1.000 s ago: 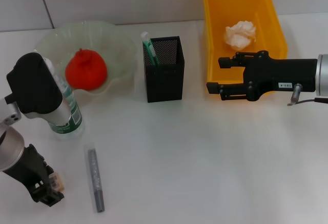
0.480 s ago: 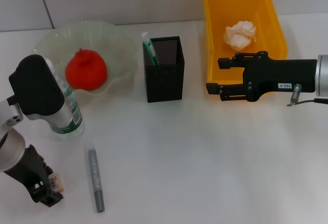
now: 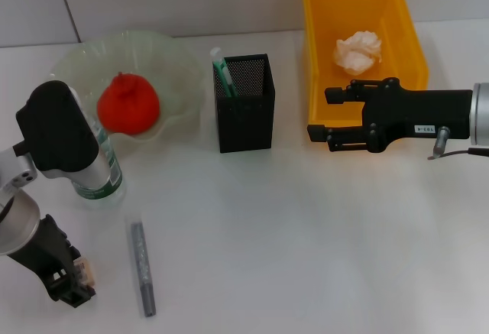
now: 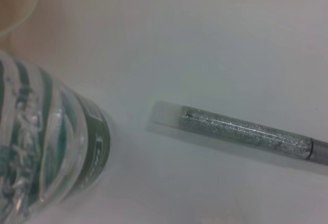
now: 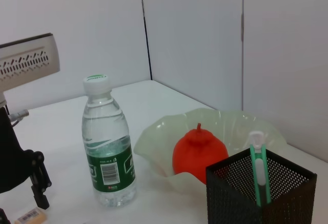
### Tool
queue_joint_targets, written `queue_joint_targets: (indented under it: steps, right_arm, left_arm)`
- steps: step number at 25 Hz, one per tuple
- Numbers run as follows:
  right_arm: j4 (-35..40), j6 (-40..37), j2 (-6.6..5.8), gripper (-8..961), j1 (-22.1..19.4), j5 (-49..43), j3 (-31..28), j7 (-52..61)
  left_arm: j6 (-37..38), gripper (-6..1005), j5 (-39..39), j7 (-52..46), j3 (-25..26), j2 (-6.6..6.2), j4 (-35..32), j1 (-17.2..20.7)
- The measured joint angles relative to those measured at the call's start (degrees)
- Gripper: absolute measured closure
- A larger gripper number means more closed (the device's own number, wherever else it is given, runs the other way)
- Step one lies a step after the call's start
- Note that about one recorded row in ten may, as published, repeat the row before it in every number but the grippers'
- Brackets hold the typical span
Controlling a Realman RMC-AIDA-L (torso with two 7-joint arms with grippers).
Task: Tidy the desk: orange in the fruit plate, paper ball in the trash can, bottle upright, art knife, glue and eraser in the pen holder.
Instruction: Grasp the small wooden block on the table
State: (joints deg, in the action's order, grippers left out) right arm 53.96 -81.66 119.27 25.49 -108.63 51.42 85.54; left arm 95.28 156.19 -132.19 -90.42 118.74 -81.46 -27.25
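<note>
Eraser (image 3: 87, 274): nearest thing to me, flat on the desk (image 3: 306, 242) right at my left gripper (image 3: 75, 286), low at the near left corner. Looks like my tips are touching or straddling it; can't tell if they're spread or closed, arm body hides them.
Step now: my read is eraser pickup w/ the left arm, then off to the pen holder.
Glue (image 3: 142, 268): glittery stick lying on the desk just beside the eraser, long axis running away from me; left wrist cam shows it (image 4: 236, 131) clear w/ plain end near the bottle base. Not yet stowed.
Bottle (image 3: 95, 162): upright already, behind my left wrist, beside the plate. That job looks done.
Fruit plate (image 3: 179, 66): far left, orange (image 3: 127, 103) sitting in it. Done.
Pen holder (image 3: 244, 102): black mesh, mid-desk, well apart from the eraser. Green-white item (image 3: 221, 70) stands inside, prob. the art knife, can't confirm.
Right gripper (image 3: 322, 112): hovering at the near left edge of the trash can, fingers apart, nothing between them. Idle.
Trash can (image 3: 321, 43): yellow bin, far right, paper ball (image 3: 357, 50) inside. Done.
Next move needs: firm pinch on the eraser w/o nudging glue or bottle, lift, carry right and away from me, drop over the holder's open top. Glue after.
</note>
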Motion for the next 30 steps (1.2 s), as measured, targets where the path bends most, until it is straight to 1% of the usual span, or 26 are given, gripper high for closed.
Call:
queue_joint_targets:
  steps: [14, 22, 30]
  right_arm:
    - [0.0, -0.1, 0.00, 186, -0.1, 0.0, 0.0, 0.2]
    - [0.0, -0.1, 0.00, 186, 0.1, 0.0, 0.0, 0.2]
    - [0.0, 0.2, 0.00, 186, 0.2, 0.0, 0.0, 0.2]
  left_arm:
    - [-0.3, 387, 1.3, -0.2, -0.6, 0.09, 1.4, -0.7]
    - [-0.3, 527, 1.3, -0.2, -0.5, 0.09, 1.4, -0.8]
    - [-0.3, 528, 1.3, -0.3, -0.5, 0.09, 1.4, -0.9]
